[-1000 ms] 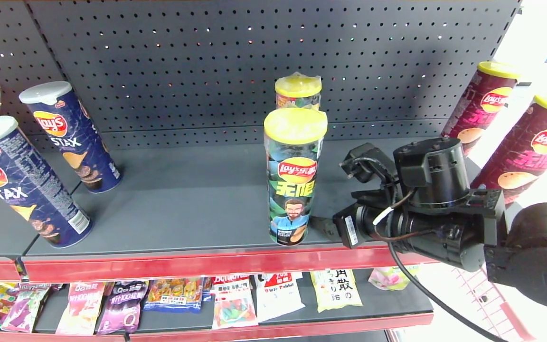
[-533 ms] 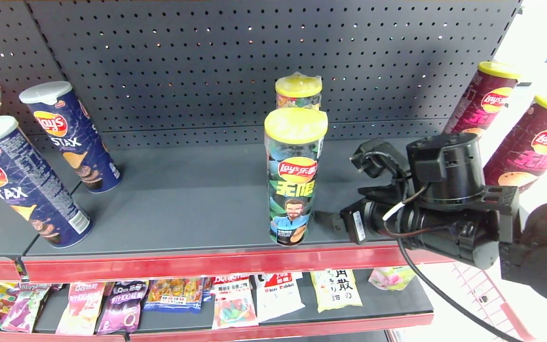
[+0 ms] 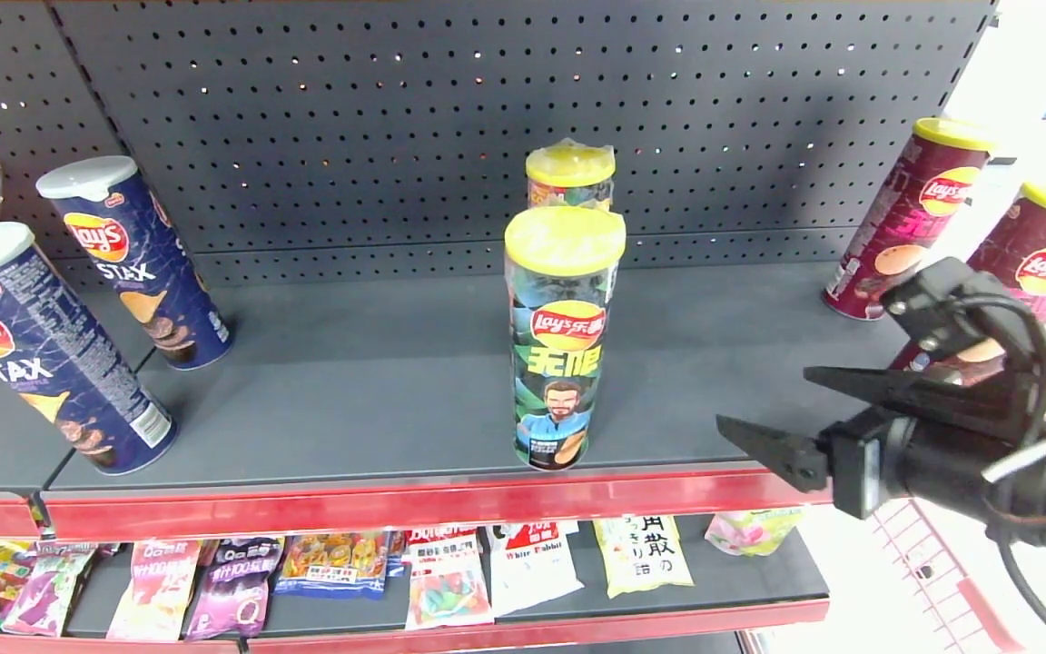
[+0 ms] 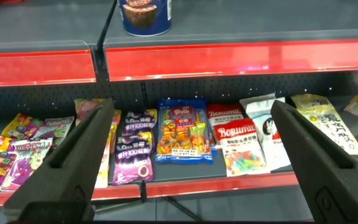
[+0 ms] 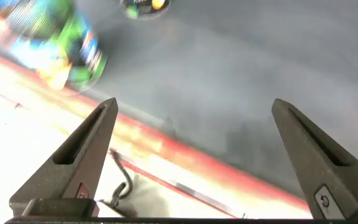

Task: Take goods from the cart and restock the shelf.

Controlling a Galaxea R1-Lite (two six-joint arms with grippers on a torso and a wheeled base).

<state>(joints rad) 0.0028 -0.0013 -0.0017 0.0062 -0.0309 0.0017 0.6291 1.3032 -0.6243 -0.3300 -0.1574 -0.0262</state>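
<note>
The right arm came in from the right at the height of the upper shelf (image 3: 350,381), its forearm lying nearly level. The right gripper (image 3: 766,400) pointed left toward the green chip can (image 3: 564,345) but was well apart from it, its jaws spread wide with nothing between them, near the shelf's red front edge (image 3: 396,504). The green chip can stood upright close to that edge, with a second yellow-lidded can (image 3: 570,177) behind it. The left gripper (image 4: 192,106) was held lower, also wide open and empty, facing the snack packets (image 4: 179,130) on the lower shelf.
</note>
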